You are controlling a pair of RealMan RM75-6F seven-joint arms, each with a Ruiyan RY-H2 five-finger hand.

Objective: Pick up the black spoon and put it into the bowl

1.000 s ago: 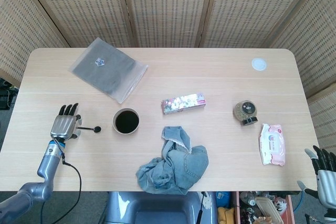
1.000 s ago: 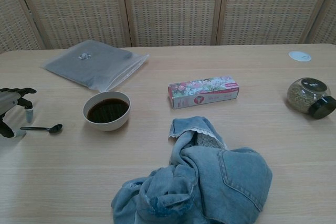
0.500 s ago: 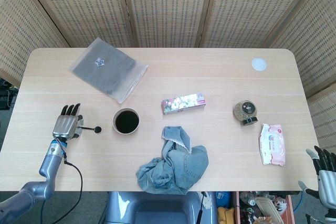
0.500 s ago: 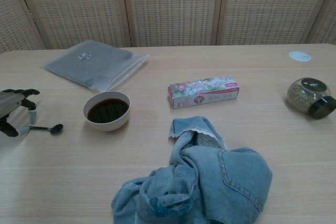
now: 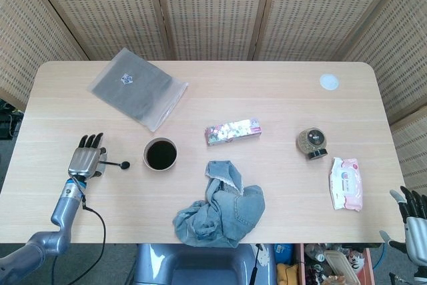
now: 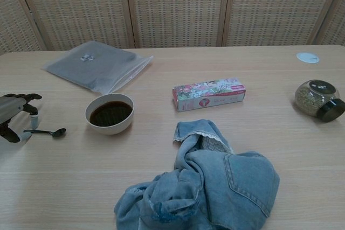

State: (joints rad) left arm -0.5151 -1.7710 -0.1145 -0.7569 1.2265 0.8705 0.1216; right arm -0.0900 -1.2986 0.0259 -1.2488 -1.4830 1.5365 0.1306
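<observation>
The black spoon [image 6: 47,131] lies flat on the desk [image 5: 267,98] at about 9 o'clock from the bowl [image 6: 109,113], near it but not touching; its small scoop points toward the bowl and its thin handle runs back under the fingers of the left hand [image 5: 85,160]. In the chest view the fingertips [image 6: 33,111] hang down at the handle's far end, thumb below and fingers above; whether they pinch the handle or only frame it cannot be told from either view, since the contact is too small to read. The right hand [image 5: 413,215] sits off the desk edge at about 4 o'clock from the desk's middle, fingers spread and holding nothing.

The spoon looks light, stiff and slim, probably plastic or coated metal; judged by that, it will lift with little force but could slip or pivot between smooth fingertips, and lying flat it offers little to get under. The better hold seems to be the handle's outer end, pinched from both sides, leaving the scoop free to go in first; the bowl holds dark liquid, so a gentle lowering would avoid a splash.

Elsewhere on the desk lie a grey zip bag [image 5: 138,88], a flowered box [image 5: 233,130], crumpled jeans [image 5: 221,206], a jar [image 5: 312,143], a pack of wipes [image 5: 347,183] and a white lid [image 5: 328,82].
</observation>
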